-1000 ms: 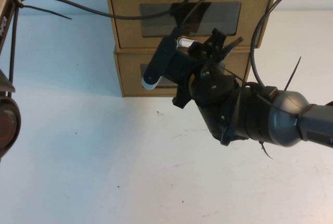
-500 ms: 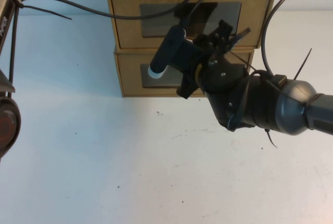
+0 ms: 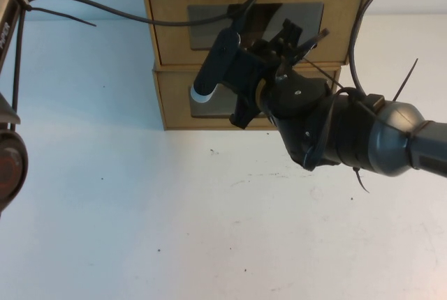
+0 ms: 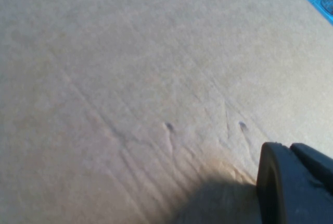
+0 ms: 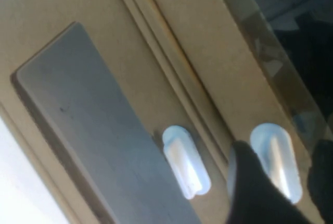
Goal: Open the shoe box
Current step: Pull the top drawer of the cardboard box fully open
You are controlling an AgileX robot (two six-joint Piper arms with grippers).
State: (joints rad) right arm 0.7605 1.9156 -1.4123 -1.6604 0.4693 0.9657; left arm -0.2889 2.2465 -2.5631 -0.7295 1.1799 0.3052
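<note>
Right gripper, reaching toward eleven o'clock, holds its jaws apart astride the upper shoe box's white handle; contact unclear. Left gripper sits over a cardboard surface, and I cannot tell its state.

Right gripper extended forward, centre, fingers apart — left gripper high, angled down
</note>
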